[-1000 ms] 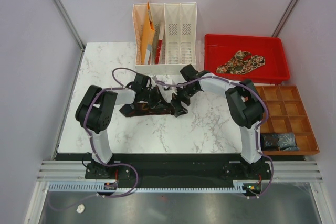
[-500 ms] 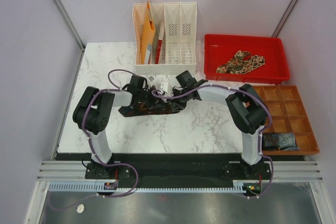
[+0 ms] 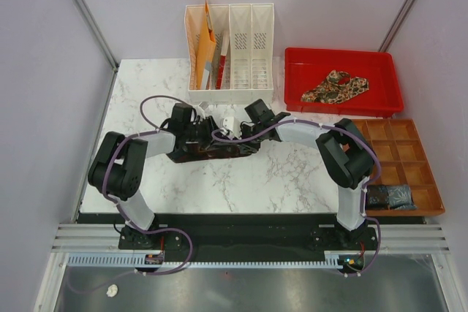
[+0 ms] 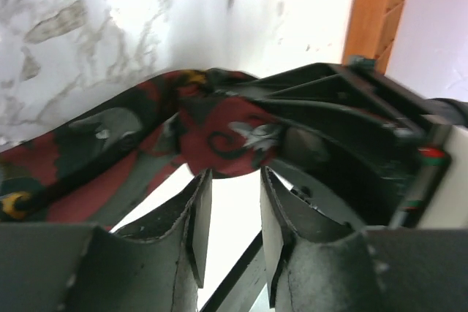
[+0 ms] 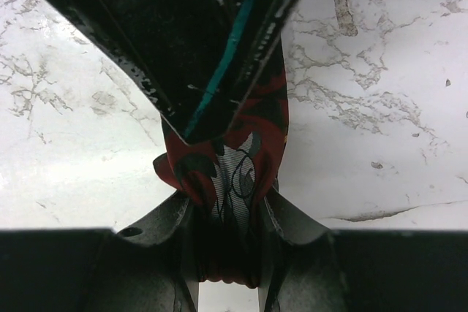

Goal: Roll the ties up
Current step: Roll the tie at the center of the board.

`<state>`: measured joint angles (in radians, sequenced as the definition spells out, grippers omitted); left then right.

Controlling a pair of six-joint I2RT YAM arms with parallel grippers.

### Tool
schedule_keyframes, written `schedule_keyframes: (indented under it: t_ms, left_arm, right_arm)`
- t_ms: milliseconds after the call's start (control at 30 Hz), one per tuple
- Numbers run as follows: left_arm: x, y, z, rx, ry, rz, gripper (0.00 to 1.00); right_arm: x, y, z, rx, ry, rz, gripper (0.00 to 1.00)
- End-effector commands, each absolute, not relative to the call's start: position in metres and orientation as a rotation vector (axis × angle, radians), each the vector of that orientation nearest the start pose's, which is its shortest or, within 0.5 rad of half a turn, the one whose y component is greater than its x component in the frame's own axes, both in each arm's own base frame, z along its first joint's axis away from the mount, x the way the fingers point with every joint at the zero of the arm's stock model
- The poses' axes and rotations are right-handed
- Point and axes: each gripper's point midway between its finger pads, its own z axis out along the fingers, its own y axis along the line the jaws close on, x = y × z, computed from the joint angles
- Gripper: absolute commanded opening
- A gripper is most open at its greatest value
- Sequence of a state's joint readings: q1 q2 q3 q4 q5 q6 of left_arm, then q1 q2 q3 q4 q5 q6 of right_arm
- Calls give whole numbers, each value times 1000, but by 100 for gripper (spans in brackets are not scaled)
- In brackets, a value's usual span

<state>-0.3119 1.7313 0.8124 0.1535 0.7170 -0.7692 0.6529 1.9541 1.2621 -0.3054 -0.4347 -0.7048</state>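
A dark red tie [image 3: 191, 154] with dark swirls lies across the marble table between the two arms. Its rolled end [image 5: 232, 173] sits pinched in my right gripper [image 5: 225, 206], which is shut on it. My left gripper [image 4: 232, 177] is open with nothing between its fingers; the roll [image 4: 223, 140] lies just past its fingertips. In the top view the left gripper [image 3: 207, 139] and the right gripper [image 3: 239, 144] meet over the tie. A tan-and-brown paisley tie [image 3: 335, 86] lies in the red tray [image 3: 380, 71].
A white file rack [image 3: 241, 49] holding orange folders [image 3: 205, 52] stands just behind the grippers. A wooden compartment box [image 3: 398, 153] at the right edge holds a dark rolled item [image 3: 389, 196]. The red tray sits at the back right.
The right gripper closed on the tie's rolled end. The left gripper opened and let go of it, and the left arm's elbow swung out to the left.
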Motion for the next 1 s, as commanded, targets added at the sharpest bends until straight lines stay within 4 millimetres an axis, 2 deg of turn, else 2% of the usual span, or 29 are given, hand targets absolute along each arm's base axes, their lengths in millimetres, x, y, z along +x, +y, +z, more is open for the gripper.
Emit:
schedule_keyframes:
  t_ms: [0,200,367,533,667,767,833,867,933,967]
  left_arm:
    - [315,-259,96,-141,2421,-1434,41]
    - [310,-279,83,-134,2486,-1447,47]
    - [311,-286,72,-156,2519,-1431,46]
    - [308,-280,52,-208,2573,-1376,36]
    - [303,-268,37,-269,2625,-1320,15]
    - [299,-255,27,-303,2661,-1271,3]
    - [295,-246,19,-328,2695,-1215,2]
    - [290,-242,16,-330,2716,-1204,2]
    - [285,-236,10,-336,2739,-1172,2]
    - [279,-231,5,-334,2770,-1148,2]
  right_arm:
    - [326,307,30,-1740,1820,485,1]
    - [325,310,33,-1746,1804,488,2]
    - [324,310,34,-1748,1800,487,3]
    - [324,311,37,-1748,1789,492,5]
    - [324,312,39,-1751,1780,494,10]
    - [323,312,41,-1756,1773,495,20]
    - [324,313,43,-1754,1773,500,29]
    - [325,313,46,-1745,1779,504,40]
    - [326,314,48,-1739,1787,518,50]
    - [329,313,50,-1729,1796,524,59]
